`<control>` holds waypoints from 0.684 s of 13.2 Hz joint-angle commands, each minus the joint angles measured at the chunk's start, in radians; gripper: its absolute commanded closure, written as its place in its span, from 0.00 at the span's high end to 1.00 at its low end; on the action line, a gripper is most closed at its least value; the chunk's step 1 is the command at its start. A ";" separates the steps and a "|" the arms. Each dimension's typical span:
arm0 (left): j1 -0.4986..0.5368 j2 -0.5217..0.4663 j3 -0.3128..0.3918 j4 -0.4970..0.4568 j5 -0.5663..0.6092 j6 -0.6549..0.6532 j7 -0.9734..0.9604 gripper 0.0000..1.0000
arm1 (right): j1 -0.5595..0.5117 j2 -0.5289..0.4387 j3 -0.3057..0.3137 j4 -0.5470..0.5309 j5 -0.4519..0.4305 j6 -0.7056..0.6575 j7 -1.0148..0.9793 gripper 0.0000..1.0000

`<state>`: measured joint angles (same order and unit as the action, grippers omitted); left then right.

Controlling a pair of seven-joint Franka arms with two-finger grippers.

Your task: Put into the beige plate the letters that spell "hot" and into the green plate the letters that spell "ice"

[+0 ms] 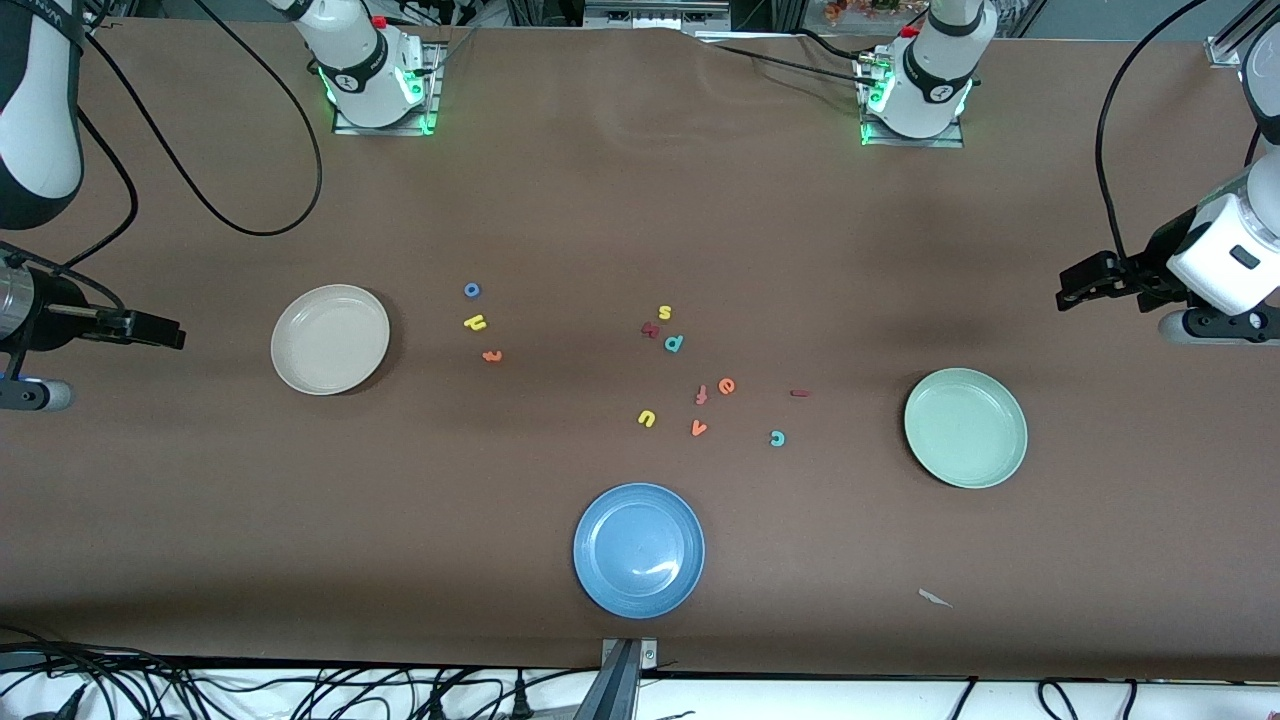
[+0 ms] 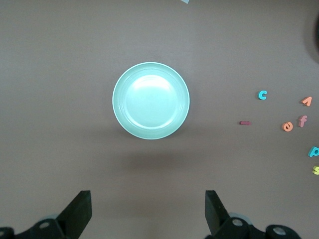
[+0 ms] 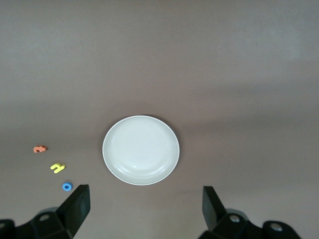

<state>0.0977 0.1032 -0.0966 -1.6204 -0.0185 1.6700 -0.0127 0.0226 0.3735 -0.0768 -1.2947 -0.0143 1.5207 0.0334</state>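
The beige plate point(image 1: 330, 339) point(image 3: 141, 150) lies bare toward the right arm's end. Beside it are the blue o point(image 1: 472, 290) point(image 3: 67, 186), yellow h point(image 1: 475, 322) point(image 3: 58, 168) and orange t point(image 1: 491, 355) point(image 3: 40, 148). The green plate point(image 1: 965, 427) point(image 2: 151, 100) lies bare toward the left arm's end. The dark red i point(image 1: 799, 393) point(image 2: 244, 123), teal c point(image 1: 777, 437) point(image 2: 262, 94) and orange e point(image 1: 727, 386) point(image 2: 287, 126) lie near it. My right gripper point(image 1: 175, 335) point(image 3: 144, 206) hangs open and holds nothing, out past the beige plate. My left gripper point(image 1: 1065, 295) point(image 2: 148, 209) hangs open and holds nothing, out past the green plate.
A blue plate point(image 1: 639, 549) sits nearest the front camera at mid-table. Mid-table also holds a yellow s point(image 1: 664, 312), a dark red crooked letter point(image 1: 650, 329), a teal p point(image 1: 674, 343), a pinkish-red f point(image 1: 701, 394), a yellow u point(image 1: 646, 418) and an orange v point(image 1: 698, 428). A paper scrap point(image 1: 935, 598) lies near the front edge.
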 commanded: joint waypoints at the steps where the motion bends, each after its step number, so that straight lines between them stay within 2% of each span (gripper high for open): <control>1: -0.001 0.007 -0.005 0.017 0.020 -0.002 0.016 1.00 | -0.010 -0.025 0.015 -0.023 0.002 0.003 0.017 1.00; 9: -0.001 0.007 -0.005 0.019 0.020 0.001 0.016 1.00 | -0.010 -0.027 0.015 -0.023 0.004 0.003 0.026 1.00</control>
<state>0.0977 0.1033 -0.0976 -1.6203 -0.0185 1.6703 -0.0127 0.0226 0.3735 -0.0763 -1.2947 -0.0142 1.5207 0.0418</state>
